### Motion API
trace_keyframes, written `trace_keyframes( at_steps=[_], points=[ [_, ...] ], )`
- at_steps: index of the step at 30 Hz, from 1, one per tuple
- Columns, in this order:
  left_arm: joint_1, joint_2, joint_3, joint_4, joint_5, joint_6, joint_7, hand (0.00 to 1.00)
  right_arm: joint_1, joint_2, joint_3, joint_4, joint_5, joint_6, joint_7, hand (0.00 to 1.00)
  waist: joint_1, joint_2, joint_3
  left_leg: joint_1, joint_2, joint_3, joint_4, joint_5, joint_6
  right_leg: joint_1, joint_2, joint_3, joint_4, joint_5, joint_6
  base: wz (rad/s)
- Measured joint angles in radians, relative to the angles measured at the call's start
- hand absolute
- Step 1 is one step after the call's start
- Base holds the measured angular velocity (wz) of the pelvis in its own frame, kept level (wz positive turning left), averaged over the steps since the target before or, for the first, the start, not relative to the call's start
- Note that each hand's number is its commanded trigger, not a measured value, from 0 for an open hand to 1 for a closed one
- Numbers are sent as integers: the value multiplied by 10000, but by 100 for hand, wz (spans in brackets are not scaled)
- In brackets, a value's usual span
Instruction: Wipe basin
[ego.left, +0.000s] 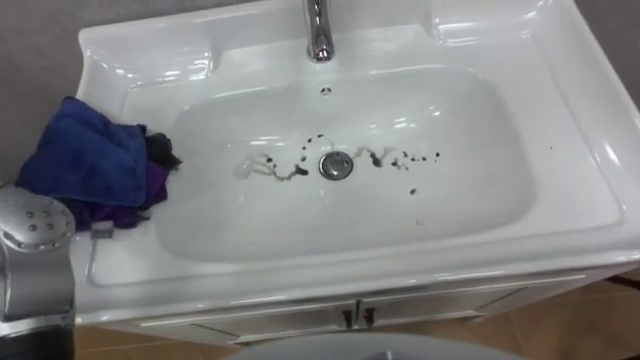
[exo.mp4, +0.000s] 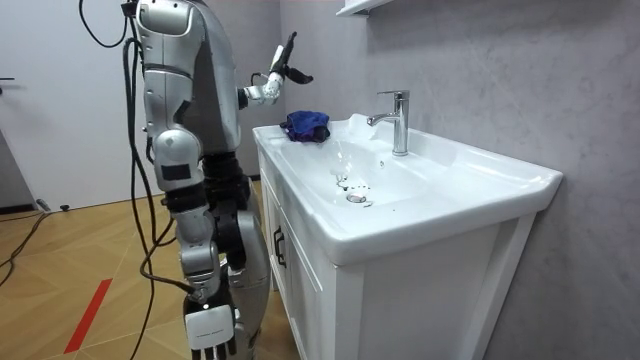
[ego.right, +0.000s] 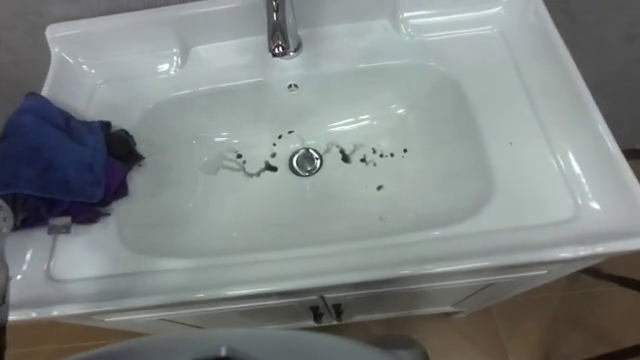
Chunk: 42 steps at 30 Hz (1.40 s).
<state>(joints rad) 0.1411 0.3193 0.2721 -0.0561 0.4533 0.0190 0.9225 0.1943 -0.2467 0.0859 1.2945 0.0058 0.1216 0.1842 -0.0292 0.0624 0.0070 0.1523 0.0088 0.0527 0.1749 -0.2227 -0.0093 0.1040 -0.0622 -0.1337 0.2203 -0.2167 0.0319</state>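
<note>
White ceramic basin (ego.left: 560, 120) on a white cabinet (exo.mp4: 420, 300), with a chrome tap (ego.left: 318, 30) at the back. Dark smears (ego.left: 275, 168) lie on both sides of the round metal drain (ego.left: 337, 165). A crumpled blue cloth (ego.left: 85, 160) sits on the basin's left rim, not held. The robot stands at the basin front. Its left hand (exo.mp4: 287, 60) is raised in the air near the cloth, apart from it, fingers loosely spread. Its right hand (exo.mp4: 208, 325) hangs low at its side, fingers straight.

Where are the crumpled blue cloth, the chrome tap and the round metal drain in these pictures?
crumpled blue cloth (ego.left: 88, 158): left eye view, its top fold.
chrome tap (ego.left: 318, 35): left eye view, its visible middle.
round metal drain (ego.left: 336, 165): left eye view, its centre.
</note>
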Motion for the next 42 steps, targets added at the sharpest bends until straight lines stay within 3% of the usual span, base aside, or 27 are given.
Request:
trace_keyframes(
  at_steps=[5, 17, 20, 23, 26, 35, 38, 42],
  points=[
    [-3, -158, -741, 301, -1, -264, -232, 0, -122, 5, 5, 17, -71, -25, 288, 0, -281, 0, 3, 92, 43, 143, -95, -1, 2, -18, 81, 241, 10, 76, -6, -12],
    [-426, -270, -2087, 1518, -128, -261, -776, 0, -537, 128, 33, 534, -64, 104, 371, 0, -1064, 132, 9, 88, 158, 296, -124, -5, 7, -109, 226, 414, 16, 129, -90, -5],
    [-683, -288, -2123, 1666, -128, -262, -829, 0, -591, 130, 32, 676, -64, 108, 362, 0, -1107, 124, 6, 112, 159, 379, -125, -5, 7, -181, 235, 526, 85, 131, -93, -11],
    [-724, -289, -2170, 1713, -129, -263, -829, 0, -569, 128, 30, 679, -115, 116, 367, 0, -1105, 29, 69, 136, 165, 458, -130, -5, 7, -185, 250, 645, 163, 131, -92, -10],
    [-724, -349, -2217, 1753, -130, -262, -847, 0, -664, 128, 18, 677, -124, 128, 372, 0, -1108, -17, 74, 134, 165, 521, -149, -5, 7, -227, 262, 734, 163, 130, -92, -7],
    [-714, -368, -2422, 3364, -121, -241, -1063, 0, -753, 147, -128, 576, -134, 341, 359, 0, -1071, -190, -71, 238, 168, 546, -141, -5, 7, -229, 280, 803, 172, 131, -93, 0],
    [-632, -422, -2422, 4014, -81, -147, -1097, 0, -776, 154, -145, 551, -189, 487, 323, 0, -1023, -218, -72, 217, 169, 536, -157, -6, 7, -220, 285, 798, 164, 131, -93, 1],
    [-228, -498, -2422, 4019, -67, 107, -1102, 0, -799, 157, -97, 607, -194, 661, 255, 0, -1001, -202, -89, 157, 178, 500, -209, -7, 7, -221, 296, 759, 156, 136, -99, 2]
  ],
)
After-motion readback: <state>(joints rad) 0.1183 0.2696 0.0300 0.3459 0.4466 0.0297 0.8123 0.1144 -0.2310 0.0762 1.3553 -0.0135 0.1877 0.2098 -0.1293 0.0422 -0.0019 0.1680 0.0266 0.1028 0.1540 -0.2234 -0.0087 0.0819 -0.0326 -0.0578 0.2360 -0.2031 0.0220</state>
